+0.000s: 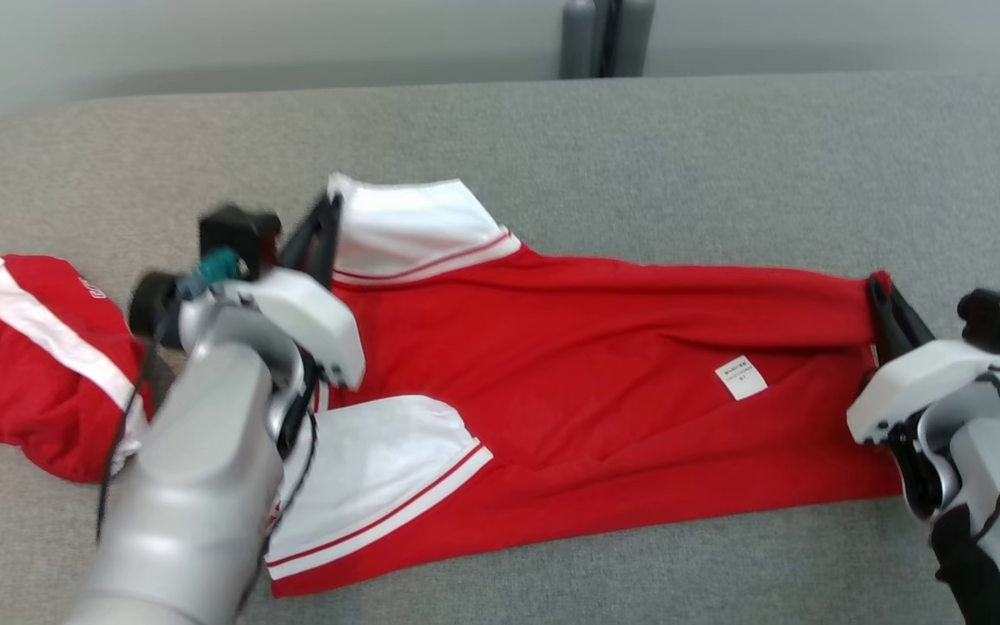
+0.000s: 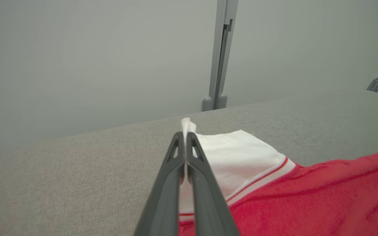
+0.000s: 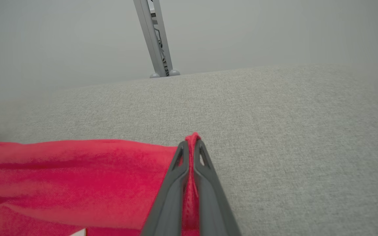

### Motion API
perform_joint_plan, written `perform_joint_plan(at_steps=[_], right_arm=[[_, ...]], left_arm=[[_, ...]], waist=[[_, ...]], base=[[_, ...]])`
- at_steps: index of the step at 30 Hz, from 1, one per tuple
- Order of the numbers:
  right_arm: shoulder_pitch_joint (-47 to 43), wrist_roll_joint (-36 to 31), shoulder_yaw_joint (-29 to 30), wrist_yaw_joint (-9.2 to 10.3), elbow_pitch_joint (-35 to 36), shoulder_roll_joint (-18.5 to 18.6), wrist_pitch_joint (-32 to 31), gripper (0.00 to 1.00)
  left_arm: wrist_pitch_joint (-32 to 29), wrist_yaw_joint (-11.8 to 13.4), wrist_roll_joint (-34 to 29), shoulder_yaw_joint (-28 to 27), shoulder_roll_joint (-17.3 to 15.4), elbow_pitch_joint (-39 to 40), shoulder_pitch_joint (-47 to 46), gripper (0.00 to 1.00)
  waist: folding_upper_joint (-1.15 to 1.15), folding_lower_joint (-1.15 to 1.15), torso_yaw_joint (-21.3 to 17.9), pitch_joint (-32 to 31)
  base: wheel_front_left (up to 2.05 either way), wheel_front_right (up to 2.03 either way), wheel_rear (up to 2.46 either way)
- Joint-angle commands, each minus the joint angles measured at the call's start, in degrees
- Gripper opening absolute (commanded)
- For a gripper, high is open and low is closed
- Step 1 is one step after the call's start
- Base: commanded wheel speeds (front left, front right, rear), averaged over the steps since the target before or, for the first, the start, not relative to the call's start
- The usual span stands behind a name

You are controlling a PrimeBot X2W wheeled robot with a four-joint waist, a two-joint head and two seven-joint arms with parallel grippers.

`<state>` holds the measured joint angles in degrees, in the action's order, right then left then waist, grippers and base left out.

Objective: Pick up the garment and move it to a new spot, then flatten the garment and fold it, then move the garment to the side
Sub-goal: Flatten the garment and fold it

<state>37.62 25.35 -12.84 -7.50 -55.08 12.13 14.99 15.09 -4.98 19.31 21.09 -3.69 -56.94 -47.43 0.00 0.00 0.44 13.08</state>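
**Spotter:** Your left gripper [image 2: 185, 135] is clenched on the outer edge of the far white sleeve [image 1: 413, 226] of the red jersey [image 1: 604, 365]. A tuft of white cloth pokes past the tips.

**Recorder:** And the right one?

**Spotter:** Your right gripper [image 3: 192, 144] is pinched on the far corner of the red hem, with a nub of cloth above the tips. The jersey lies stretched between the two, sleeves on your left, hem on your right, its far edge held up off the grey padded table [image 1: 682, 139] and its near part lying on it. Its white label [image 1: 740, 378] faces up near the hem.

**Recorder:** Edges, room?

**Spotter:** There is bare grey cloth beyond the jersey to the table's far edge, more past the hem, and a strip along the near side. The near white sleeve [image 1: 378, 469] lies flat beside your left forearm.

**Recorder:** Anything close by?

**Spotter:** A second red-and-white garment [image 1: 27, 365] is bunched at your far left, just beside the left arm. A grey post [image 1: 606, 39] stands behind the far edge.
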Motion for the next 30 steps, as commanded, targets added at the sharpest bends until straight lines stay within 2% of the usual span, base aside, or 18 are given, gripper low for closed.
perform_joint_plan(at_steps=[1, 6, 15, 21, 30], right_arm=[[-1.1, -0.3, 0.4, 0.02, 0.1, -0.1, 0.3, 0.00], [-5.6, -1.7, 2.9, 0.02, 0.6, -0.7, 0.3, 0.00], [-12.4, -3.5, 6.8, 0.02, 1.2, -2.4, 0.3, 0.00], [-15.5, -4.6, 8.6, 0.02, 1.4, -3.4, 0.3, 0.00], [-17.4, -7.1, 11.5, 0.02, 1.5, -3.0, 0.3, 0.00]], left_arm=[[0.0, 0.3, 0.0, 0.1, -0.1, 0.7, 2.1, 0.00], [0.1, 0.6, 0.3, 1.0, 0.3, 7.2, 12.1, 0.00], [0.1, 2.7, -0.1, 1.9, 0.5, 17.2, 25.8, 0.00], [0.1, 3.1, 0.1, 3.2, 0.5, 19.5, 31.6, 0.00], [0.1, 3.2, 1.3, 2.7, -0.1, 23.9, 36.9, 0.00]], waist=[[0.00, 0.00, 1.3, -1.8], [0.00, 0.00, 2.5, -4.0], [0.00, 0.00, 4.2, -8.1], [0.00, 0.00, 5.0, -10.5], [0.00, 0.00, 6.0, -10.8]], base=[[0.00, 0.00, 0.00], [0.00, 0.00, 0.00], [0.00, 0.00, 0.00], [0.00, 0.00, 0.00], [0.00, 0.00, 0.00]])
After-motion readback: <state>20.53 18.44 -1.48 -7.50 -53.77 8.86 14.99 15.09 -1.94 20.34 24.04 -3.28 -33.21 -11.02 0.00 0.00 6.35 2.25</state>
